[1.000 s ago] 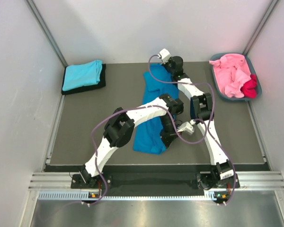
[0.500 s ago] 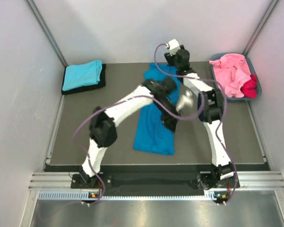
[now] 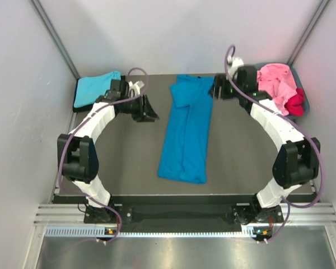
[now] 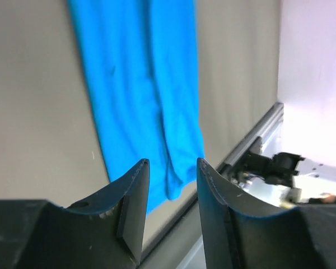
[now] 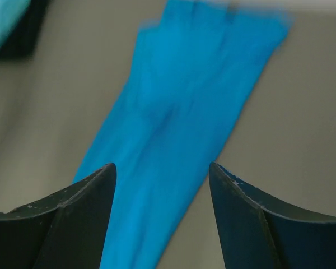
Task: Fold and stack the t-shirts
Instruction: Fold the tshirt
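A bright blue t-shirt (image 3: 186, 131) lies flat on the grey mat, folded lengthwise into a long strip running from the back to the front edge. My left gripper (image 3: 149, 111) hovers to its left, open and holding nothing; the left wrist view shows the blue t-shirt (image 4: 140, 84) beyond my left gripper (image 4: 172, 162). To the right of the shirt's collar end, my right gripper (image 3: 215, 89) stands wide open and empty. In its wrist view the blue t-shirt (image 5: 179, 129) lies beyond my right gripper (image 5: 162, 166). A folded turquoise t-shirt (image 3: 98, 87) rests at the back left.
The turquoise shirt sits on a black pad (image 3: 119, 96). A grey-blue tub (image 3: 258, 106) at the back right holds crumpled pink t-shirts (image 3: 273, 85) and a crimson one (image 3: 295, 104). White walls close in the mat's left, back and right sides.
Both arms have pulled away from the blue shirt, the left swinging to the back left and the right to the right. Both grippers have opened, leaving the shirt as a long strip.
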Robot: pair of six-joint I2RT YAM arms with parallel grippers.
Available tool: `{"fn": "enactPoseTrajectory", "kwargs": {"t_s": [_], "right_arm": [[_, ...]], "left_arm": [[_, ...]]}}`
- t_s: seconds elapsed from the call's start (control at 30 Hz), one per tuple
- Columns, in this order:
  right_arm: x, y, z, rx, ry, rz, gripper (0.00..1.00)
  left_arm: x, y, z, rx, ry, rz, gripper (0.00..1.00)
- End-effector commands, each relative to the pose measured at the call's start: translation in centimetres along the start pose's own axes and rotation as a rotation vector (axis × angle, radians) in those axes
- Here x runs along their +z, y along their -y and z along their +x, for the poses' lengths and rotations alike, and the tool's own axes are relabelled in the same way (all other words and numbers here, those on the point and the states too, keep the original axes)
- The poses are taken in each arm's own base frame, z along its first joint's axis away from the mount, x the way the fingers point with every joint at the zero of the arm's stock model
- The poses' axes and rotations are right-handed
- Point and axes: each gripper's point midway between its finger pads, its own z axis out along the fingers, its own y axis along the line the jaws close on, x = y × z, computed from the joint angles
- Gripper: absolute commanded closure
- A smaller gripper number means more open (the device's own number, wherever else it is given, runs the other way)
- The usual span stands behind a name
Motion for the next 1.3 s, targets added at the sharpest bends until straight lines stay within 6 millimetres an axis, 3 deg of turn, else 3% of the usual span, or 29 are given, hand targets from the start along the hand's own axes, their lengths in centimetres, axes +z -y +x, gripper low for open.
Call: {"fn": "enactPoseTrajectory", "kwargs": {"t_s": [0.0,0.1,0.13,0.23,0.27,0.43,0.63,0.83,1.27], "right_arm": [[-3.1,-2.9,12.9,0.36,-0.383,-0.132,0.34],[-6.9,-6.1,18.6,0.531,-0.538,-0.268,0.36],[-8.2,-6.6,21.3,0.574,-0.608,-0.28,0.37],[-11.3,-7.2,24.9,0.594,-0.733,-0.276,0.36],[-12.7,-7.3,27.0,0.618,-0.806,-0.263,0.36],[-15.5,-8.4,31.0,0.687,-0.937,-0.285,0.37],[-16.7,-10.1,34.5,0.736,-1.01,-0.293,0.43],[-16.4,-11.6,35.2,0.662,-1.045,-0.306,0.44],[-14.2,-10.6,36.3,0.666,-1.047,-0.214,0.5]], "left_arm": [[-1.0,0.7,0.6,-0.148,0.053,0.01,0.56],[-0.3,-1.5,3.9,-0.259,-0.013,-0.028,0.56],[0.0,-2.3,5.1,-0.29,-0.033,-0.045,0.56],[0.6,-3.5,7.0,-0.348,-0.076,-0.065,0.54],[0.8,-4.1,8.3,-0.383,-0.107,-0.075,0.54],[1.7,-5.9,13.2,-0.501,-0.215,-0.118,0.55],[3.0,-6.4,18.1,-0.535,-0.33,-0.157,0.55],[2.9,-7.6,21.0,-0.584,-0.393,-0.223,0.57],[3.5,-8.8,23.4,-0.595,-0.43,-0.287,0.58]]}}
